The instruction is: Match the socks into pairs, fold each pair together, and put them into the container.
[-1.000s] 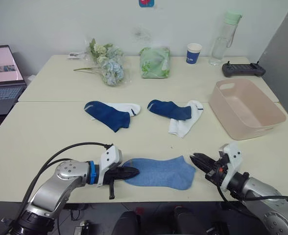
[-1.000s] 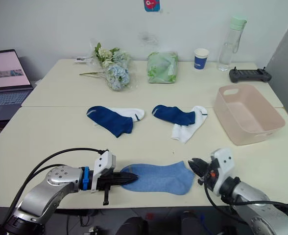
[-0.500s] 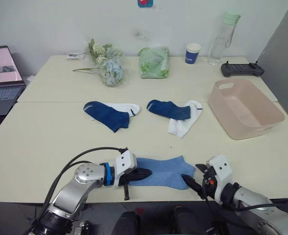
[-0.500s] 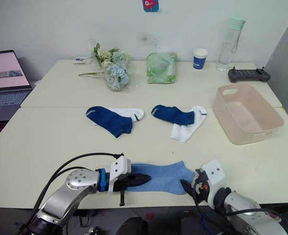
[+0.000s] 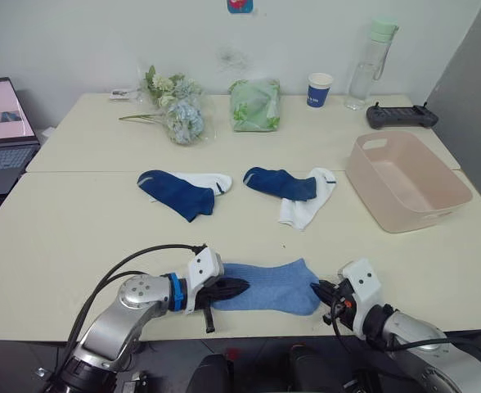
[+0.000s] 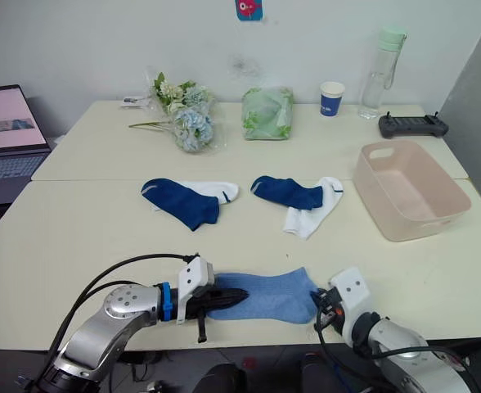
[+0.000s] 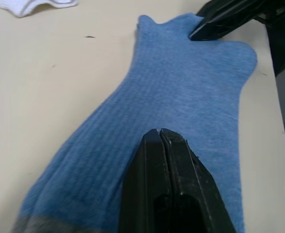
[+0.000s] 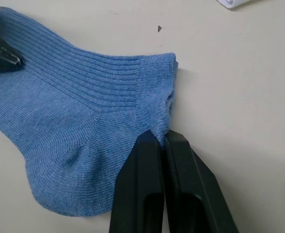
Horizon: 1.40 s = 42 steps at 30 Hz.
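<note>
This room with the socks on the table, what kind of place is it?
Probably an office or lab workroom: a laptop sits at the table's edge, with a handheld controller and a water bottle along the far side.

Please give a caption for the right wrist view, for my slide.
Right end effector shut on the cuff edge of the light blue sock lying on the table.
</note>
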Motion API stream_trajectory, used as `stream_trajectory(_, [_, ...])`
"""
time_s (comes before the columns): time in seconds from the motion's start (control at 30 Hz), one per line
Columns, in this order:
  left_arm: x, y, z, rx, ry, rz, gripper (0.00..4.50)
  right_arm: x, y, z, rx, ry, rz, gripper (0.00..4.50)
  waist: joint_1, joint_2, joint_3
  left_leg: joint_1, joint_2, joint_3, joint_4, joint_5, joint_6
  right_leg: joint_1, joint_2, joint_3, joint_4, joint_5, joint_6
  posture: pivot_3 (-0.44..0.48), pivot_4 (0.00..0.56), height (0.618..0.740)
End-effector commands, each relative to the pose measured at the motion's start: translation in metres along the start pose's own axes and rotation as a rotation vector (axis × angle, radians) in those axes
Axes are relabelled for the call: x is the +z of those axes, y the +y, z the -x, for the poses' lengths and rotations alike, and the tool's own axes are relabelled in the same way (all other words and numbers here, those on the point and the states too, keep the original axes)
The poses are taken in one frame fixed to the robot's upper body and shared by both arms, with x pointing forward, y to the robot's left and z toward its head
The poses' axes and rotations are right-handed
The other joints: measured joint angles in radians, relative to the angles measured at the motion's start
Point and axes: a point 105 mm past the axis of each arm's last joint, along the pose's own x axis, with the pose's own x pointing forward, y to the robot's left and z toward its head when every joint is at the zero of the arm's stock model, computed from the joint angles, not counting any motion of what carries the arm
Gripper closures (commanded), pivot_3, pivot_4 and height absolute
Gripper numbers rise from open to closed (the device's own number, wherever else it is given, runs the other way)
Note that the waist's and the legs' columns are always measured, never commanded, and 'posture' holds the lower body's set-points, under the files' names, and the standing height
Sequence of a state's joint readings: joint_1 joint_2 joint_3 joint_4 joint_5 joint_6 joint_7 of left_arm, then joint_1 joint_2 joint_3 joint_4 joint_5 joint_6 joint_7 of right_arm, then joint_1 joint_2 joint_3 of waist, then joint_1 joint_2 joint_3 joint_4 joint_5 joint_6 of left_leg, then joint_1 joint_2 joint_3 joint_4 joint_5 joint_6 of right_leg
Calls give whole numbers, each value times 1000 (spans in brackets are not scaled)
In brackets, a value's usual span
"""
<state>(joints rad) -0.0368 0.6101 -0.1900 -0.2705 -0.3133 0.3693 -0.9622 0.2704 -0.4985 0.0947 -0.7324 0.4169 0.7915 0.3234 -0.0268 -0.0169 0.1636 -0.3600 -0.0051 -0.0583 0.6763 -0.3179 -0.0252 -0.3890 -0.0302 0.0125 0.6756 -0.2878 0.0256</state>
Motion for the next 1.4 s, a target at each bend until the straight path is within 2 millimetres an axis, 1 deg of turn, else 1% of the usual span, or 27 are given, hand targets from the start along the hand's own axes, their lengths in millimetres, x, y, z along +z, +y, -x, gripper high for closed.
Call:
stream_trajectory(0.03, [15,-1,0,4,-49,-26,4500,10,-10,3,-17,-37,-4,4472,0,0,0,0,0,0,0,0,0,0,0,0,0,0,0,0,150,740])
stream_trajectory(0.17, [19,-2,-3,2,-64,-23,4500,24,-20,6,-30,-89,-31,4472,1,0,0,0,0,0,0,0,0,0,0,0,0,0,0,0,150,740])
stream_trajectory(0.27, [22,-5,-6,-7,-76,-22,4500,33,-29,12,-36,-112,-35,4472,1,0,0,0,0,0,0,0,0,0,0,0,0,0,0,0,150,740])
stream_trajectory(0.33, [25,-6,-8,-10,-86,-24,4500,38,-29,15,-15,-124,-38,4472,1,0,0,-1,0,0,0,0,0,0,0,0,0,0,0,0,150,740])
stream_trajectory(0.43, [31,-7,-12,-12,-111,-27,4500,48,-23,17,48,-152,-56,4472,1,0,0,-1,0,0,0,0,0,0,0,0,0,0,0,0,150,740])
stream_trajectory(0.5, [32,-7,-15,-12,-117,-21,4500,55,-14,17,101,-168,-66,4472,1,0,0,-1,0,0,0,0,0,0,0,0,0,0,0,0,150,740])
stream_trajectory(0.6, [23,-11,-18,-14,-92,-8,4500,63,10,17,224,-161,-61,4472,0,1,1,0,0,0,0,0,0,0,0,0,0,0,0,0,150,740])
stream_trajectory(0.7, [14,-8,-16,15,-71,9,4500,65,28,14,306,-145,-69,4472,0,1,1,-1,0,0,0,0,0,0,0,0,0,0,0,0,150,740])
stream_trajectory(0.8, [11,-4,-14,34,-66,20,4500,66,41,9,365,-128,-87,4472,0,1,1,-1,0,0,0,0,0,0,0,0,0,0,0,0,150,740])
stream_trajectory(0.97, [12,0,-2,43,-54,9,4500,71,52,-5,428,-104,-128,4472,-1,1,1,-1,0,0,0,0,0,0,0,0,0,0,0,0,150,740])
stream_trajectory(1.03, [8,2,2,47,-36,3,4500,71,54,-12,451,-74,-163,4472,-2,1,1,-1,0,0,0,0,0,0,0,0,0,0,0,0,150,740])
stream_trajectory(1.2, [0,1,-2,47,-21,13,4500,66,61,-28,481,-14,-219,4472,-1,1,1,-1,0,0,0,0,0,-1,0,0,0,0,0,0,150,740])
stream_trajectory(1.4, [-5,-1,-1,49,-11,12,4500,69,68,-48,483,6,-237,4472,-1,1,1,-1,0,0,0,0,0,-1,0,0,0,0,0,0,150,740])
